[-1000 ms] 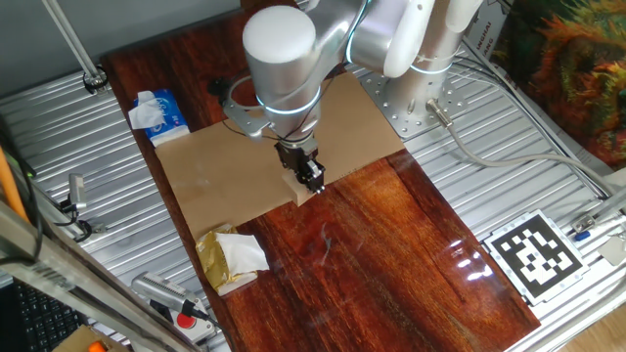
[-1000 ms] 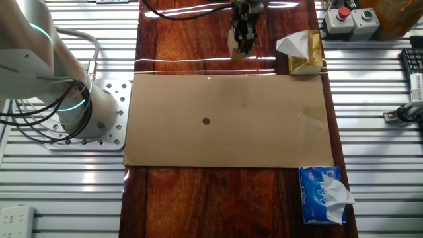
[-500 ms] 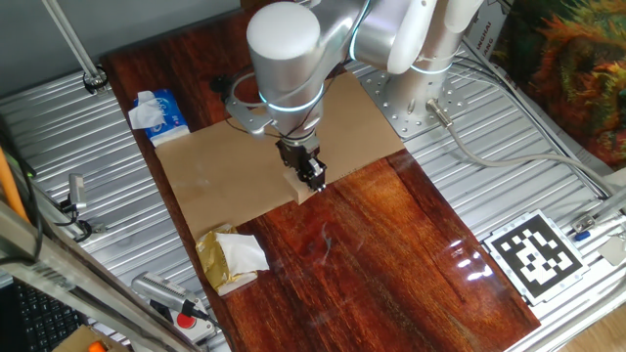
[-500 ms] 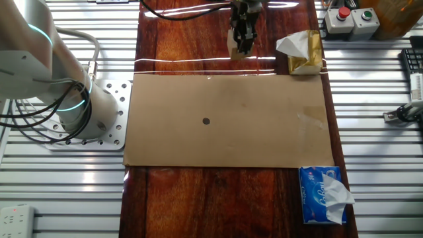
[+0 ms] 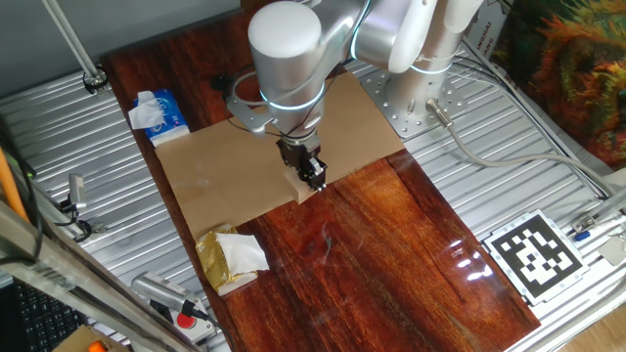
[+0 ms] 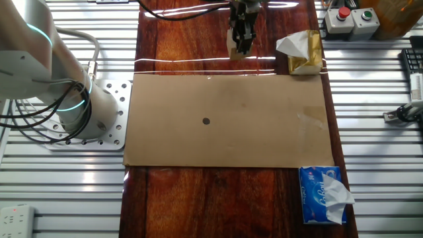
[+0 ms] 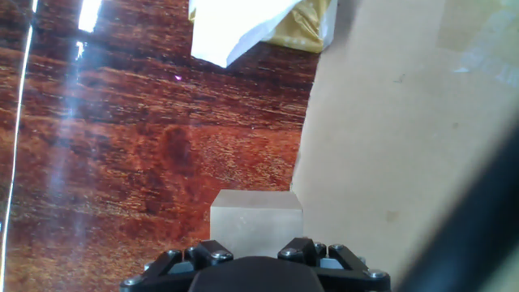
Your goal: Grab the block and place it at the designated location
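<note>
The block [image 7: 255, 217], a small pale tan wooden cube, sits between my fingers in the hand view. My gripper [image 7: 255, 247] is shut on it. In one fixed view the gripper [image 5: 311, 174] holds the block [image 5: 297, 184] at the near edge of the tan cardboard [image 5: 215, 176], over the dark wood. In the other fixed view the gripper [image 6: 242, 36] and block [image 6: 232, 49] are beyond the cardboard's far edge. The black dot [image 6: 205, 121] lies left of centre on the cardboard [image 6: 264, 132], well away from the block. The arm hides the dot in the first fixed view.
A crumpled gold-and-white wrapper [image 5: 233, 256] [image 6: 301, 53] [image 7: 259, 24] lies near the cardboard's corner. A blue-and-white tissue pack [image 5: 156, 112] [image 6: 322, 195] sits at the opposite corner. A black-and-white tag [image 5: 536, 254] lies on the metal surface. Button boxes [image 6: 350, 16] stand beside the table.
The arm and gripper have stayed still, and the block has stayed with the gripper. Nothing else has moved either.
</note>
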Controlling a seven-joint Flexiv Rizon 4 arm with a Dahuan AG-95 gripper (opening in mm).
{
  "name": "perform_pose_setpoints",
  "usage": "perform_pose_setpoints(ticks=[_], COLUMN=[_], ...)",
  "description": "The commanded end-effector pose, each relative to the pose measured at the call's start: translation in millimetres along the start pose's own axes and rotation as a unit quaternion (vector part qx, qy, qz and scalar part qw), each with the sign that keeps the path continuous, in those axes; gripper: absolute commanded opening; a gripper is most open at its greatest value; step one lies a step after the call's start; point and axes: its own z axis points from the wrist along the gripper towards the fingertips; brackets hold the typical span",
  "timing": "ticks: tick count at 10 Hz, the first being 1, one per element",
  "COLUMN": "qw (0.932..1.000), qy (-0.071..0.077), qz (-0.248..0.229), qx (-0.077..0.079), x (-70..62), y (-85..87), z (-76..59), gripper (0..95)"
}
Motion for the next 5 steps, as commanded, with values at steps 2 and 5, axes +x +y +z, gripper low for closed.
perform_pose_setpoints(ticks=[2, 5], qw=[0.9999, 0.9999], qy=[-0.004, -0.004], qz=[-0.008, -0.001], qx=[-0.008, -0.013], x=[-0.7, -0.7], y=[0.0, 0.0], z=[0.5, 0.5], gripper=[38.0, 38.0])
